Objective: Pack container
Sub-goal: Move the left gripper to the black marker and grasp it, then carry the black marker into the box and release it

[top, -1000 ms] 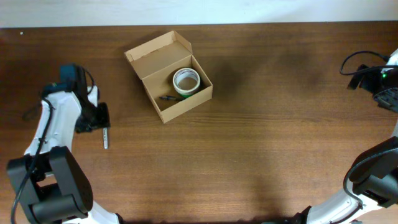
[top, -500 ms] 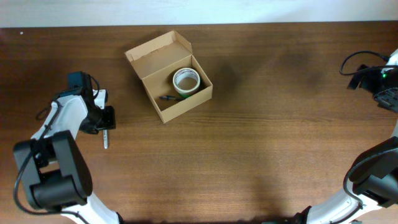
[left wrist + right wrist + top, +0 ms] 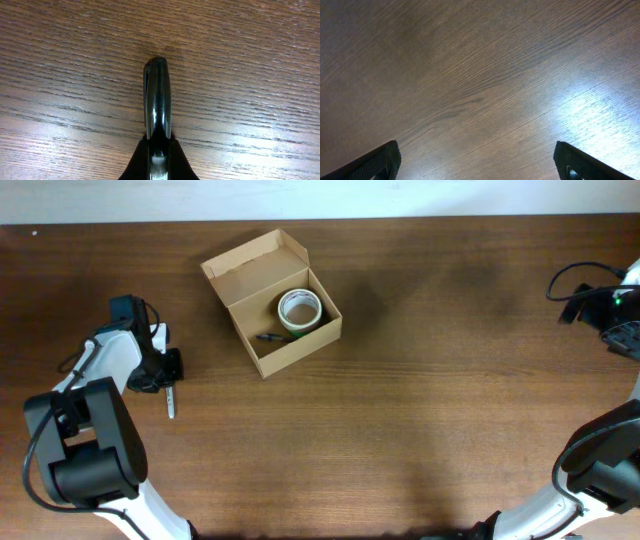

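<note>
Nearest the front edge of the table (image 3: 420, 420), by its left edge, one slim light grey pen (image 3: 170, 402) with a black cap lies on the wood, pointing toward that front edge. The left gripper (image 3: 168, 375) sits right over it. In the left wrist view its fingers are drawn in narrow around the pen's middle, and the glossy cap (image 3: 157, 95) runs straight out ahead of them over the grain.

Farther back, at the right edge and toward the far right corner, the right gripper (image 3: 475, 150) hangs over bare wood. Its two fingers stand wide apart at the bottom corners of its wrist view, with nothing between them.

Farthest back, left of the middle and close to the far edge, stands the one container (image 3: 300, 350), a tan cardboard box turned at an angle to the table's edges. Its flap lid is open and leans back toward the far left corner. Two things lie inside: one roll of tape (image 3: 299, 310) flat against the right-hand side, and one small dark pen-shaped item (image 3: 268, 338) on the floor by the front wall. The box is well apart from both grippers.
</note>
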`<control>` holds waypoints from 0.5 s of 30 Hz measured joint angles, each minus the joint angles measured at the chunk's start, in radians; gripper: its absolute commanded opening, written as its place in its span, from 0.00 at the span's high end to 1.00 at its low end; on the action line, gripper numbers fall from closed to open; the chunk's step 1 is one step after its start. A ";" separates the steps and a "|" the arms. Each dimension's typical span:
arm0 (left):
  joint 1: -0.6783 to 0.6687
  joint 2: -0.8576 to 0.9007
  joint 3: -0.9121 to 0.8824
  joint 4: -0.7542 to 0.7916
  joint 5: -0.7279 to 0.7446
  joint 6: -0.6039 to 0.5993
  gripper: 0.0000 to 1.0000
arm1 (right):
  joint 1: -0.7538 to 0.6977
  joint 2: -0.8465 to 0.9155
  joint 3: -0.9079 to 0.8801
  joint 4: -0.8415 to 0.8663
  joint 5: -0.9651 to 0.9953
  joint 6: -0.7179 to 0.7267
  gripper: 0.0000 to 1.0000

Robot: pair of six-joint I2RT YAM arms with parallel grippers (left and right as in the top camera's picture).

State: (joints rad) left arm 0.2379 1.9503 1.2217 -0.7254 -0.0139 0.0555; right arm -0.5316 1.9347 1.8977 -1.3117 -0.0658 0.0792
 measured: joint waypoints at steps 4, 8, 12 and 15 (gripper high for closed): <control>0.000 0.008 0.019 -0.025 0.000 -0.003 0.98 | 0.000 0.000 0.000 0.000 0.000 0.000 0.01; 0.000 0.047 0.113 -0.156 0.003 -0.002 0.98 | 0.000 0.000 0.000 0.000 0.000 0.000 0.01; -0.001 0.083 0.330 -0.323 0.030 0.034 0.98 | 0.000 0.000 0.000 0.000 0.000 0.000 0.01; -0.006 0.087 0.564 -0.395 0.084 0.082 0.98 | 0.000 0.000 0.000 0.000 0.000 -0.001 0.01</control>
State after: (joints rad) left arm 0.2317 2.0369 1.7855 -1.1206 0.0704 0.1375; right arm -0.5316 1.9347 1.8977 -1.3117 -0.0662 0.0784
